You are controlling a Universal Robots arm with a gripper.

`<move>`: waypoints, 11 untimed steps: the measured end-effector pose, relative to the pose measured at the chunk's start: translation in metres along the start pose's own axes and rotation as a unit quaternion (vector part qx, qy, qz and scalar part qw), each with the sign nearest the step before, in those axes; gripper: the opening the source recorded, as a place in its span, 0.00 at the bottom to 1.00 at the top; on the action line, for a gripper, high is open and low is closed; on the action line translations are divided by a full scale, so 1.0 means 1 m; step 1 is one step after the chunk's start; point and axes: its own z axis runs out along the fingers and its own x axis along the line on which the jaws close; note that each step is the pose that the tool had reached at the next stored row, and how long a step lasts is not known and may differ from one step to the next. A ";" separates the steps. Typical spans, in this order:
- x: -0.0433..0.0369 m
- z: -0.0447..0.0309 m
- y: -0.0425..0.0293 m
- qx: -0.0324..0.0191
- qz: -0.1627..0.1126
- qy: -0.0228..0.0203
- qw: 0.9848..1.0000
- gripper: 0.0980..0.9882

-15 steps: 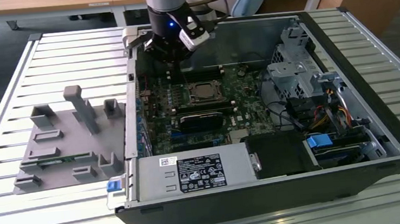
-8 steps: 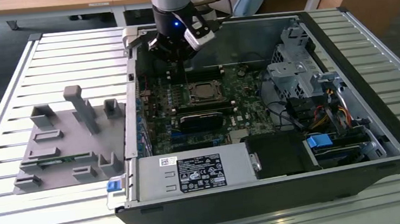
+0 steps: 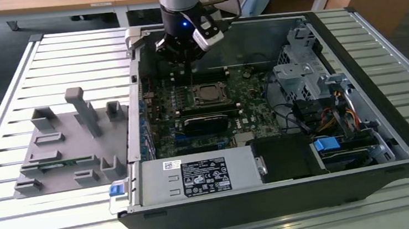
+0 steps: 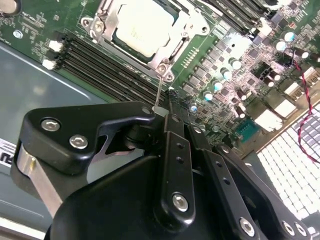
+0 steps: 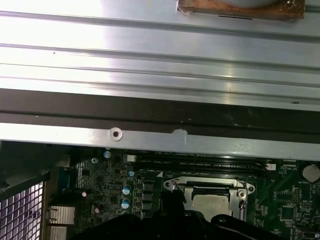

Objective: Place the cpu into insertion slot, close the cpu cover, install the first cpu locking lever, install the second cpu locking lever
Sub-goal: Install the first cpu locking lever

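So from where I'm standing, the arm hangs over the far end of the open case (image 3: 287, 204), gripper (image 3: 183, 58) just above the board and a bit back from the slot (image 3: 194, 93). The exterior view gives the wider layout: slatted table (image 3: 73, 54), and a grey fixture (image 3: 66, 143) on that view's left. You can barely make out the cpu (image 3: 208, 96) from there.

The second wrist view is way more useful. The cpu (image 4: 142, 27) sits flat in the slot, and the cover (image 4: 186, 27) lies down around it, pale face showing through the window. A thin lever (image 4: 159, 90) runs from the socket corner to the gripper (image 4: 165, 111). Its jaws are together, and the lever's end touches the tips. Pinched or just resting? Can't tell.

The first wrist view adds the case wall (image 5: 150, 135) behind, with the cpu (image 5: 210, 204) beside it.
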 end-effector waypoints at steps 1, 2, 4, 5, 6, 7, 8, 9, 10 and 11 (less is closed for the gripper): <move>-0.0011 0.0000 0.0000 0.000 0.000 0.000 1.000 0.01; -0.0022 0.0001 -0.0001 0.000 0.000 0.000 1.000 0.01; -0.0051 0.0003 -0.0002 0.000 0.000 0.000 1.000 0.01; -0.0067 0.0004 -0.0003 0.000 0.000 0.000 1.000 0.01; -0.0086 0.0005 -0.0003 0.000 0.000 0.000 1.000 0.01; -0.0105 0.0007 -0.0004 0.000 0.000 0.000 1.000 0.01; -0.0124 0.0009 -0.0004 0.000 0.000 0.000 1.000 0.01; -0.0137 0.0012 -0.0005 0.000 0.000 0.000 1.000 0.01; -0.0146 0.0015 -0.0005 0.000 0.000 0.000 1.000 0.01; -0.0154 0.0019 -0.0006 0.000 0.000 0.000 1.000 0.01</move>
